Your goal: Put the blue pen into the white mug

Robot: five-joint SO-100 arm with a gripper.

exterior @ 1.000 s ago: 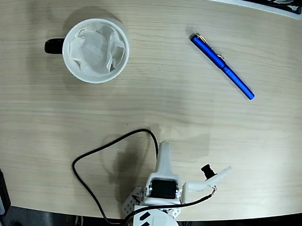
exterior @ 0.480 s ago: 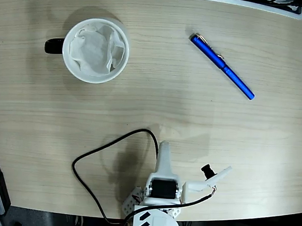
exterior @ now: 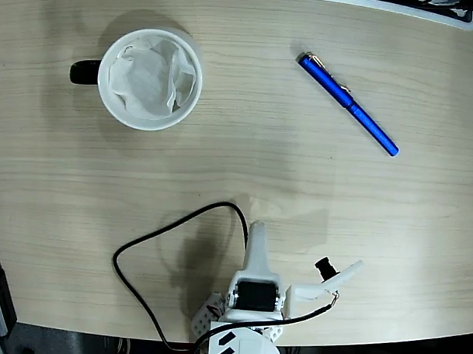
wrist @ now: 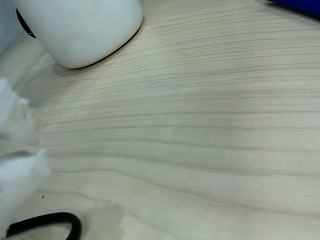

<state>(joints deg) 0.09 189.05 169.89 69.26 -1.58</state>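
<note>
The jaws (exterior: 259, 240) are empty, low over the pale wood-grain bench (exterior: 245, 146). Fixed view: slim royal-blue pen (exterior: 348, 104) lies well right of the paper-lined white mug (exterior: 150, 79). Wrist view: mug (wrist: 80, 27) at upper left, black cable (wrist: 50, 222) below.

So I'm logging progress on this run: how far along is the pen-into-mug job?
Nothing looks done yet. The blue pen lies flat on the table, far right of the white mug, which holds only crumpled paper. Nothing is in hand: the gripper sits near the bottom edge, touching nothing; whether it is open is unclear. Reaching, grasping, carrying and dropping all remain.
</note>
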